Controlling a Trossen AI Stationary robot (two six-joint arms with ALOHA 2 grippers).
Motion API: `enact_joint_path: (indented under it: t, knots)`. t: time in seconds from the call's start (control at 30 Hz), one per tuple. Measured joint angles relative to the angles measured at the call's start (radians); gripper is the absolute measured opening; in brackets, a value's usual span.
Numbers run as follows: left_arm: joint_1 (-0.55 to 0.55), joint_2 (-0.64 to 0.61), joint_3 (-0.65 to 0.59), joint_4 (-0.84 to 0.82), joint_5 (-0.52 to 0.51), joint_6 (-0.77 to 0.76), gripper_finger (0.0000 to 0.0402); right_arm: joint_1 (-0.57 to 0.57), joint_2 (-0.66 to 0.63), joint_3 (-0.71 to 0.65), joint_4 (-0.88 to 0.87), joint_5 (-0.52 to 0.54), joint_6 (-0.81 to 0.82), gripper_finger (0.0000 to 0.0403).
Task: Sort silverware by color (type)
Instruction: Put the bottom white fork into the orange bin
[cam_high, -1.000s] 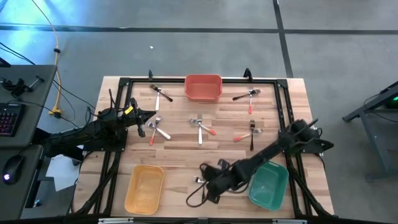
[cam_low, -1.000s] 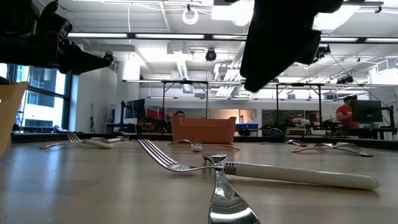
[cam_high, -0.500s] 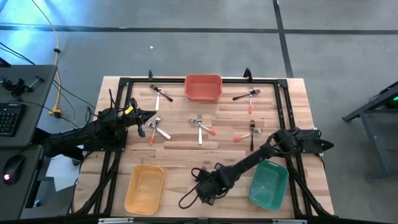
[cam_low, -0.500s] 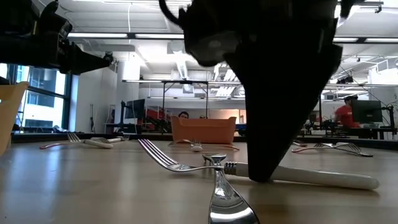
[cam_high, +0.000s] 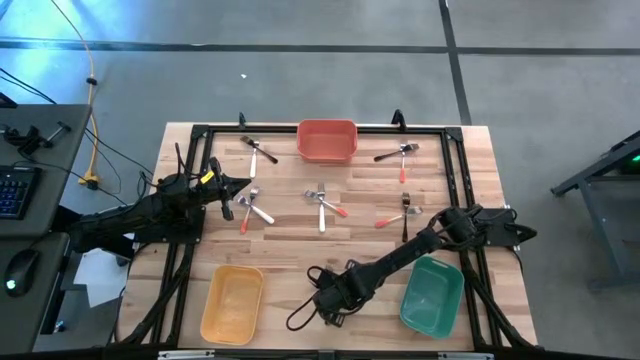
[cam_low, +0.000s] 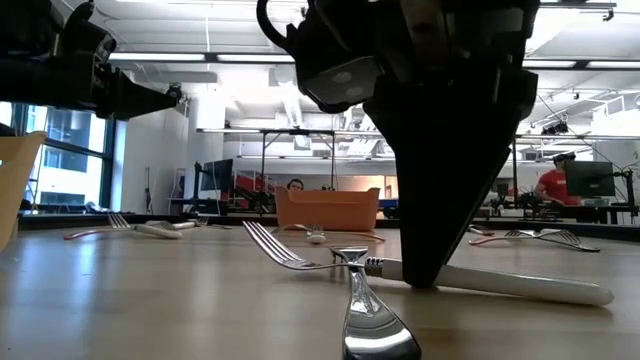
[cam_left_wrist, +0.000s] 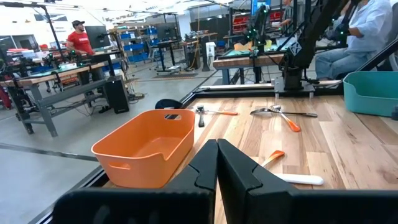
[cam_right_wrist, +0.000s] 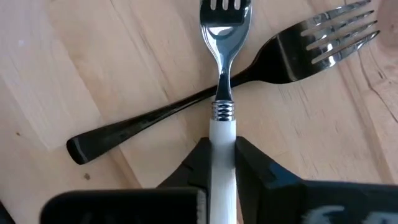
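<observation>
- I lose the white-handled metal fork's (cam_right_wrist: 222, 93) handle end behind my right gripper (cam_right_wrist: 222, 163).
- Right gripper reaches down, fingers clamping that handle.
- Left gripper (cam_left_wrist: 217, 163) hovers far-left, fingers closed, empty.

The table (cam_high: 290, 250) is pale striped wood framed by black rails. The bins are red (cam_high: 327, 140), yellow (cam_high: 232, 303) and teal green (cam_high: 433, 295). Between the black fingers (cam_right_wrist: 249, 168) sits a white-handled fork (cam_right_wrist: 222, 93) with a shiny silver head, crossing an all-black fork (cam_right_wrist: 205, 93). Other silverware (cam_high: 322, 205) shows red and white handles
</observation>
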Motion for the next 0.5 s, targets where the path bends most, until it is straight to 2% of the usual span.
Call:
enact_joint_path:
  t: [0.13, 0.27, 0.5]
  knots:
    - [0.000, 0.000, 0.000, 0.000, 0.000, 0.000, 0.0000, -0.006, -0.004, 0.014, -0.008, -0.017, 0.005, 0.0031]
    - [0.000, 0.000, 0.000, 0.000, 0.000, 0.000, 0.0000, -0.022, -0.007, 0.084, -0.036, -0.017, -0.003, 0.0019]
    - [0.000, 0.000, 0.000, 0.000, 0.000, 0.000, 0.0000, -0.104, -0.010, 0.304, -0.317, 0.040, -0.085, 0.0016]
